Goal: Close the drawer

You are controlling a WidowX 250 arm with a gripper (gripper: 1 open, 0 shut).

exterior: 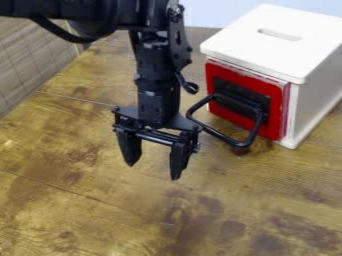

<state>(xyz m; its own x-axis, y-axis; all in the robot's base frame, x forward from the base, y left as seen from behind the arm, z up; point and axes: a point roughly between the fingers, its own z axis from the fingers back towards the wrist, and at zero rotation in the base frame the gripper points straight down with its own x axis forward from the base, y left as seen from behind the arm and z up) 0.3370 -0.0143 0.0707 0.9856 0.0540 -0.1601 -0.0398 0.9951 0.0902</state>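
The red drawer with a black plate and a large black loop handle sits in the white cabinet at the right. Its red front stands slightly proud of the cabinet face. My gripper hangs from the black arm, points down over the wooden table and is open and empty. It is just left of the loop handle, a little in front of it, not touching it. The arm hides part of the handle's left end.
The white cabinet has a slot on top. The wooden table spreads to the left and front. A ribbed brown wall panel runs along the far left edge.
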